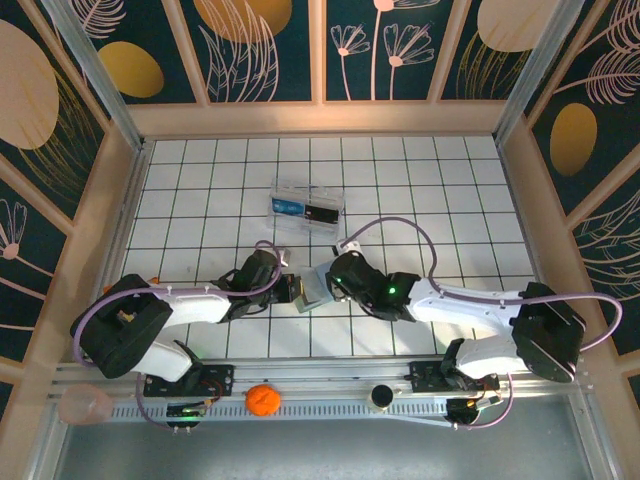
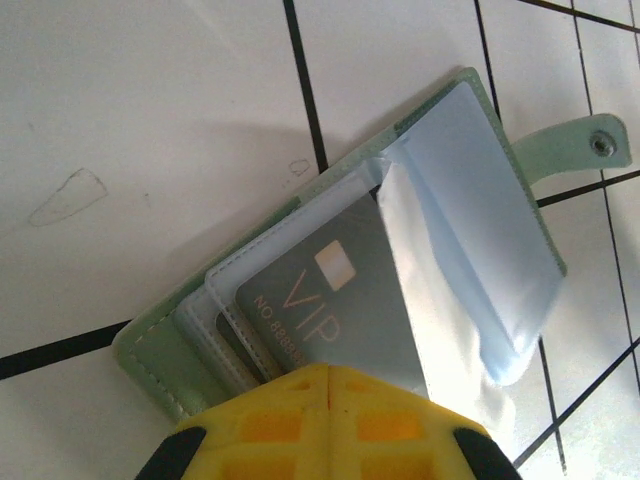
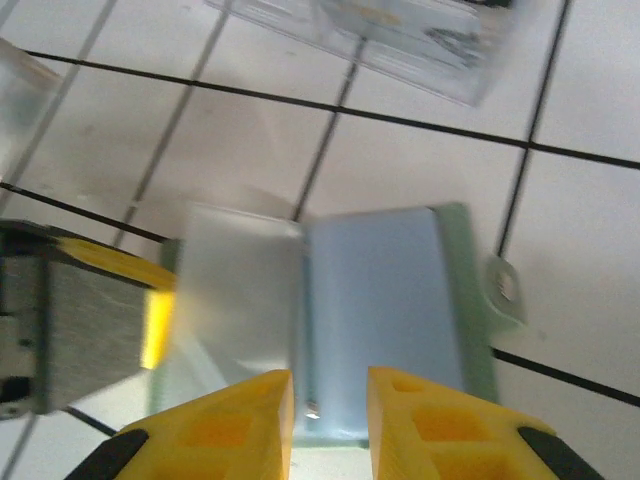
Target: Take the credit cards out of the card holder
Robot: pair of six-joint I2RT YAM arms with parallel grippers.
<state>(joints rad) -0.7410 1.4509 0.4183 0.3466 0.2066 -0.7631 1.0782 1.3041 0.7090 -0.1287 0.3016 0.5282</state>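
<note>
The card holder (image 1: pixel 311 293) lies open on the tiles between my two grippers, its pale blue inner faces (image 3: pixel 380 300) up and its snap strap (image 2: pixel 590 145) out to one side. A grey credit card (image 2: pixel 340 300) marked VIP sits in a clear sleeve of the card holder (image 2: pixel 160 350). My left gripper (image 2: pixel 330 378) is shut, its fingertips over that card's near end. Whether anything is pinched between them cannot be told. My right gripper (image 3: pixel 330 405) is open a little, its fingers (image 3: pixel 245 420) standing over the holder's near edge with nothing gripped.
A clear plastic box (image 1: pixel 307 205) with blue and black items lies a few tiles behind the holder, also at the top of the right wrist view (image 3: pixel 400 30). An orange ball (image 1: pixel 262 400) and a black knob (image 1: pixel 381 397) rest on the front rail.
</note>
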